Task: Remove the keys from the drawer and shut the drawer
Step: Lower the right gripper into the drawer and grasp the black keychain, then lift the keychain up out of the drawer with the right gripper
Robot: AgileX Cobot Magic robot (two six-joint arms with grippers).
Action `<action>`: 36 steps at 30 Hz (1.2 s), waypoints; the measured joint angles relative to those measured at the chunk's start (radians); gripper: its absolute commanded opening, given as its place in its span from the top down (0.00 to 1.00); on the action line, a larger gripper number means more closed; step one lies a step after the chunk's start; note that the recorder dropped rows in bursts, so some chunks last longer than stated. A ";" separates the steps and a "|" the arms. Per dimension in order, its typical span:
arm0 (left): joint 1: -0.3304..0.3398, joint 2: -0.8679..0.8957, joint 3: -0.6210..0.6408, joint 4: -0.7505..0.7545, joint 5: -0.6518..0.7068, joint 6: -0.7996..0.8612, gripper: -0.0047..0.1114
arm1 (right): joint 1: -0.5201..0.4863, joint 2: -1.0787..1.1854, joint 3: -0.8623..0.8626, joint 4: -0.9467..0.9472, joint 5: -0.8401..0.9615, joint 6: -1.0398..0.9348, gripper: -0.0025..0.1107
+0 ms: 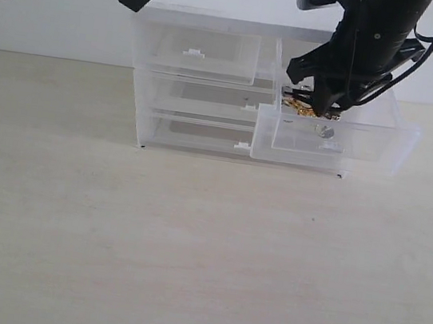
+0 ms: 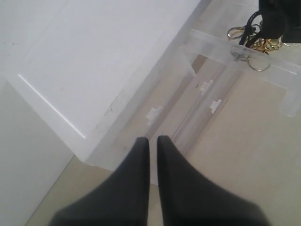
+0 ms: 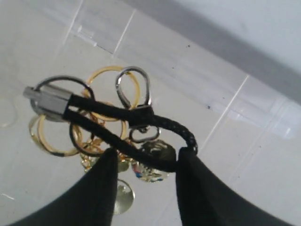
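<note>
The drawer (image 1: 364, 142) is seen pulled out at the upper right of the exterior view. The keys (image 1: 298, 106) lie on its floor, toward its left front corner. The right gripper (image 3: 146, 155) is lowered into the drawer with its jaws parted. Nothing is clamped yet, and the black strap (image 3: 117, 113) is straddled by the fingers (image 3: 106, 188). The left gripper (image 2: 153, 140) is held above the unit, pressed almost closed and empty.

The bunch is judged light, loose and jingly. The rings are hard and slippery, while the woven strap is soft and easier to hold, so the strap is the better place to pinch. In the right wrist view the strap's long axis is seen running across the gap, from its metal ferrule (image 3: 47, 99) past one finger to the loop's bend at the other. The rings are fanned out beside it.
</note>
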 measured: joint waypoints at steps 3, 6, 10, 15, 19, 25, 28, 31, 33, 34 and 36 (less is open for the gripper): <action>0.000 0.000 0.000 0.000 0.000 0.000 0.92 | 0.000 0.000 0.000 -0.016 0.004 -0.002 0.98; 0.000 0.000 0.000 0.000 -0.002 0.000 0.92 | 0.000 0.000 0.000 -0.028 0.017 -0.021 0.98; 0.000 0.000 0.000 0.000 -0.002 0.000 0.92 | 0.000 0.004 -0.018 -0.034 0.027 -0.035 0.79; 0.000 0.000 0.000 0.000 -0.002 0.000 0.92 | 0.000 0.010 -0.112 -0.038 0.029 -0.058 0.45; 0.000 0.000 0.000 0.000 -0.006 0.000 0.92 | 0.000 0.008 -0.130 -0.038 0.029 -0.081 0.45; 0.000 0.000 0.000 0.000 -0.021 0.000 0.92 | 0.000 0.015 -0.130 0.031 0.029 -0.152 0.45; 0.000 0.000 0.000 0.000 -0.021 0.000 0.92 | 0.000 0.034 -0.130 0.040 0.029 -0.158 0.45; 0.000 0.000 0.000 0.000 -0.021 0.000 0.92 | 0.000 0.067 -0.130 0.041 0.029 -0.169 0.45; 0.000 0.000 0.000 0.000 -0.021 0.000 0.92 | 0.000 0.078 -0.130 0.040 0.033 -0.170 0.45; 0.000 0.000 0.000 0.000 -0.021 0.000 0.92 | 0.001 0.080 -0.130 0.040 0.033 -0.170 0.45; 0.000 0.000 0.000 0.000 -0.021 0.000 0.92 | 0.001 0.081 -0.130 0.040 0.033 -0.170 0.49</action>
